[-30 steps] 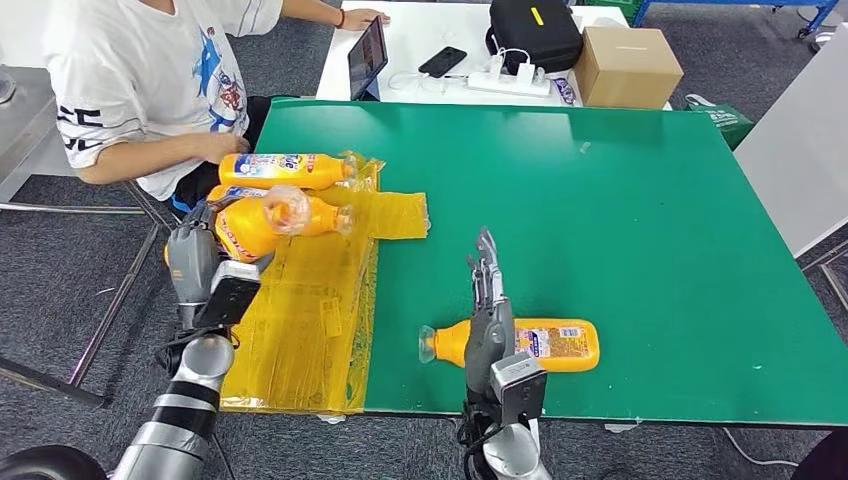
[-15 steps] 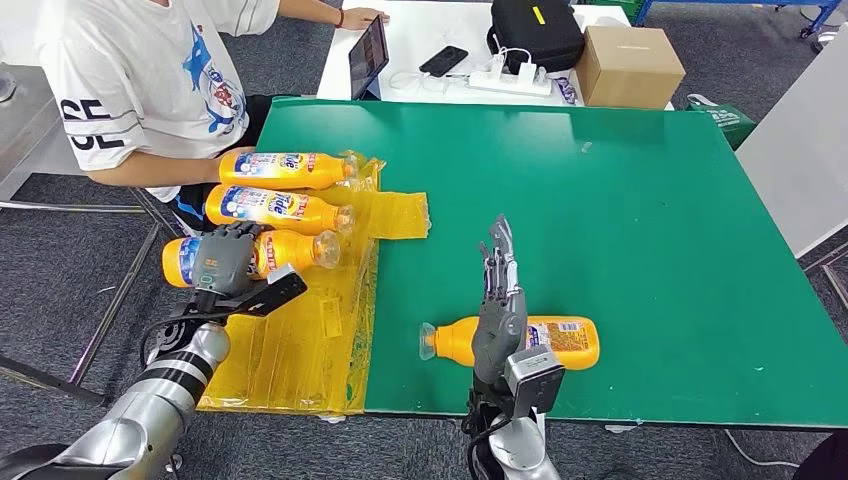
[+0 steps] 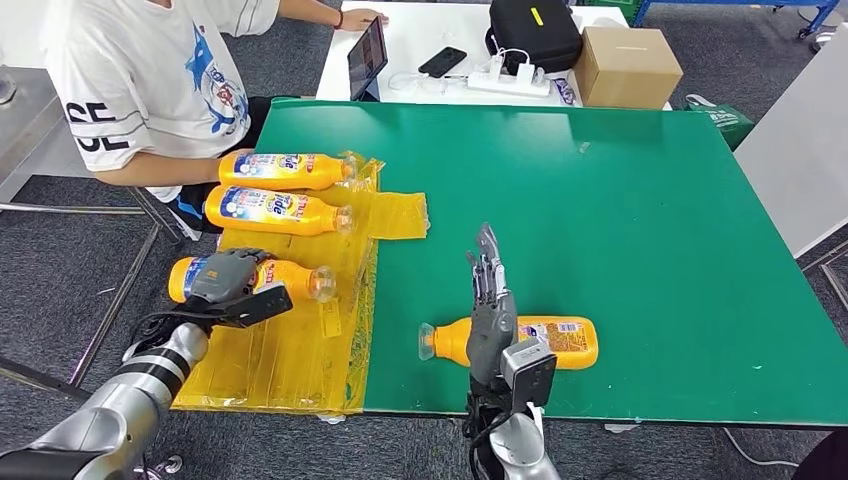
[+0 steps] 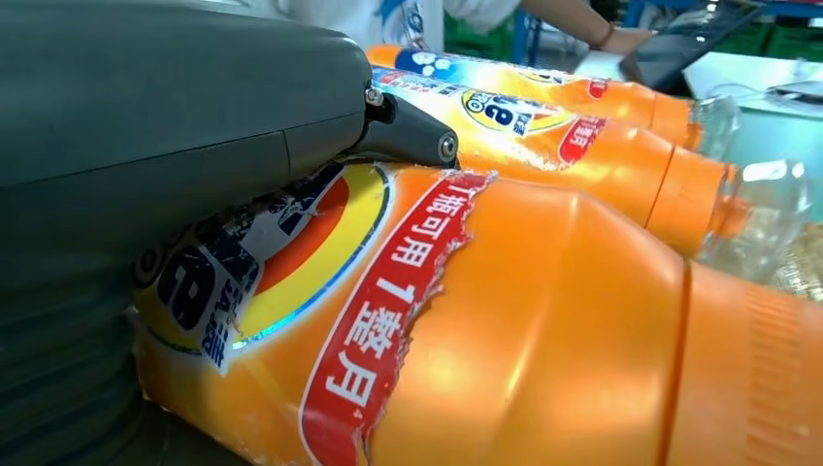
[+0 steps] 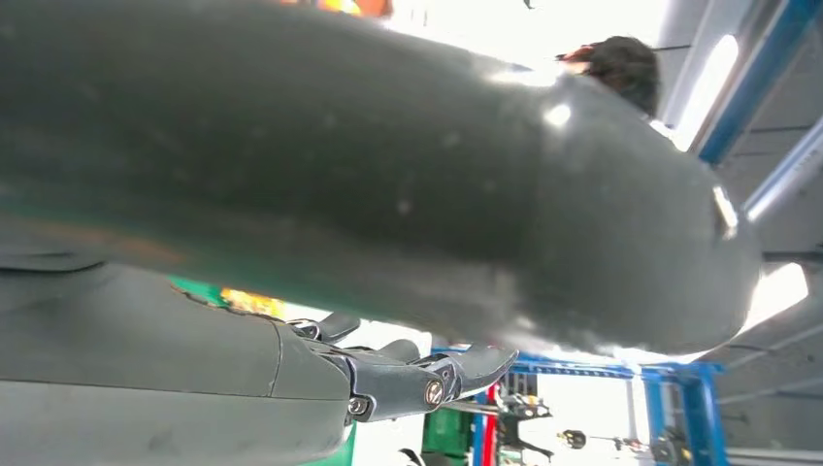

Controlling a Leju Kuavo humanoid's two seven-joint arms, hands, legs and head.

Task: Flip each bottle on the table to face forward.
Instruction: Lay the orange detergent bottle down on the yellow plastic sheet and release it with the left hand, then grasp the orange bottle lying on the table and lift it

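Three bottles on the sheet, left of a fourth bottle.

The left hand grips an orange bottle lying on its side, fingers across the torn label. Two more orange bottles lie just beyond it, parallel.

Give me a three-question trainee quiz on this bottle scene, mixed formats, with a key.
1. True or false: the left robot hand grips the nearest bottle on the yellow sheet.
2. Multiple choice: the lone bottle on the green table lies A) upright, B) on its side, cap toward the sheet, C) inside the cardboard box.
3. Fill in: the right robot hand holds ____.

Key: 1 true; 2 B; 3 nothing.
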